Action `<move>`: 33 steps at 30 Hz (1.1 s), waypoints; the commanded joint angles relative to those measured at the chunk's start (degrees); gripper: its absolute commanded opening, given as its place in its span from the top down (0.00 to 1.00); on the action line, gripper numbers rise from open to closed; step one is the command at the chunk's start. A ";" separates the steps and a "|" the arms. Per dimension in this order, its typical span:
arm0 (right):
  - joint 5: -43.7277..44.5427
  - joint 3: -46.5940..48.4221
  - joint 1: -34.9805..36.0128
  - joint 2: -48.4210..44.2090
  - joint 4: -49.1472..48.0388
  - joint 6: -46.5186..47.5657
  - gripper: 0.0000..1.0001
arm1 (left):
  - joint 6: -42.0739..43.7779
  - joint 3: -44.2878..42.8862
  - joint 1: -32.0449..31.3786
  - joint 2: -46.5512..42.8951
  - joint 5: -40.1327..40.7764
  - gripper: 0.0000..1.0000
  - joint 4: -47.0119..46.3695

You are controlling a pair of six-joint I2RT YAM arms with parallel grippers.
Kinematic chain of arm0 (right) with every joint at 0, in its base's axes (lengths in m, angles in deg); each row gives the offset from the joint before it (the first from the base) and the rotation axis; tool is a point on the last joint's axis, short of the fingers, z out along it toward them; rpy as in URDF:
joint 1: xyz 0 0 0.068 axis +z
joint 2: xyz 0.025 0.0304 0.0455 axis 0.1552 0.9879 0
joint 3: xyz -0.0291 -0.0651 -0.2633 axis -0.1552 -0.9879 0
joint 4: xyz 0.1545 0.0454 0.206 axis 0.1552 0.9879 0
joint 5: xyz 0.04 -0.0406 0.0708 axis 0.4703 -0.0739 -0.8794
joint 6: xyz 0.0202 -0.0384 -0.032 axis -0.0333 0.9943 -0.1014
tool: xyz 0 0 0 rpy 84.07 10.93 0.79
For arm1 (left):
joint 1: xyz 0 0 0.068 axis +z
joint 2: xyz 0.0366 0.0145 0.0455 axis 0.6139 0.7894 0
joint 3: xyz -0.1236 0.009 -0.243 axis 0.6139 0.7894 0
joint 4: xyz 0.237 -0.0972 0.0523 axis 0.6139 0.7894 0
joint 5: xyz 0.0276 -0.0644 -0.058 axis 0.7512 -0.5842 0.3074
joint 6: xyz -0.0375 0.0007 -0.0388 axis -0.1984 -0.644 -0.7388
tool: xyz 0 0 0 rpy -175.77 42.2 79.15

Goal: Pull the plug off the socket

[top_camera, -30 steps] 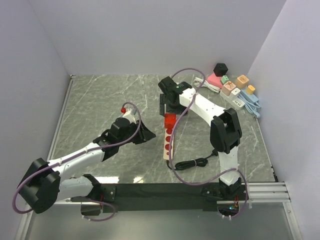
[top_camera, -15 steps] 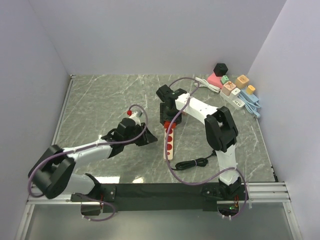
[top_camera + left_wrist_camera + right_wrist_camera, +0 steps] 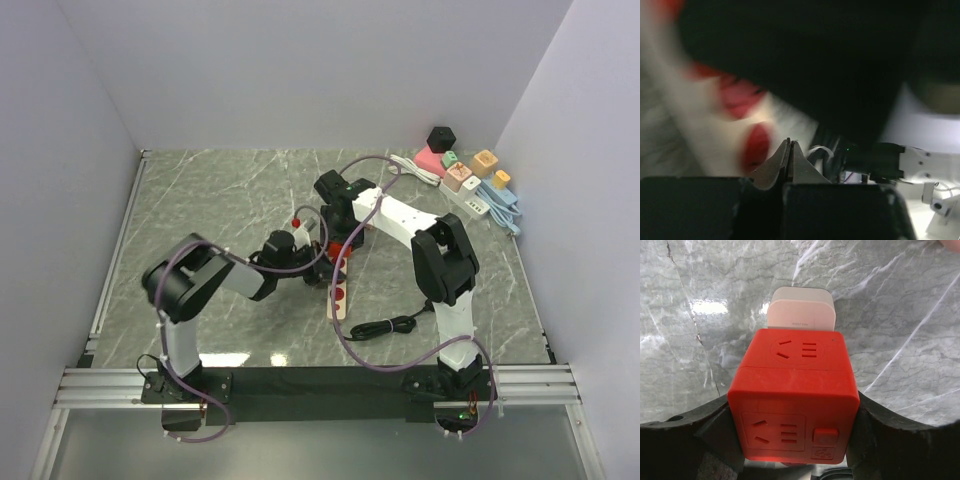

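Mid-table, right gripper [image 3: 794, 436] clasps the red plug [image 3: 792, 390] on the power strip [image 3: 340, 292]; left gripper [image 3: 789, 161] fingers pressed together alongside.

plain pale walls [image 3: 300, 70] enclose a grey, white-veined marble tabletop [image 3: 200, 200].

plug [image 3: 793, 405] on power strip [image 3: 341, 300] (its far end), blocks [image 3: 455, 172] far right
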 commanded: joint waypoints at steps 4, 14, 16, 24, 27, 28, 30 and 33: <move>-5.02 1.39 0.49 -2.63 0.01 -2.45 1.00 | -4.18 2.70 -0.37 7.51 0.97 0.99 -8.46; -9.48 6.74 -2.67 -9.31 6.41 -2.11 1.00 | 1.88 0.32 -0.46 13.22 8.98 1.00 9.39; -8.80 7.72 -3.81 -10.71 8.00 -1.58 1.00 | 1.80 0.67 -0.20 14.28 9.07 0.99 9.04; -16.53 4.64 -11.73 -16.08 6.60 0.44 1.00 | 3.12 -1.52 0.60 18.06 8.37 0.99 11.33; -17.84 5.61 -11.64 -14.77 7.75 2.12 1.00 | 3.47 -3.36 0.60 19.03 8.46 0.99 12.55; -17.93 4.48 -11.64 -14.33 7.48 2.47 1.00 | 3.47 -4.24 0.60 19.38 8.28 0.99 13.17; -18.72 2.63 -11.38 -13.71 5.20 2.64 1.00 | 3.82 -4.95 0.60 19.38 8.45 0.99 13.70; -19.25 2.36 -9.72 -9.77 5.46 4.75 1.00 | 4.43 -6.27 0.60 18.42 8.19 1.00 14.40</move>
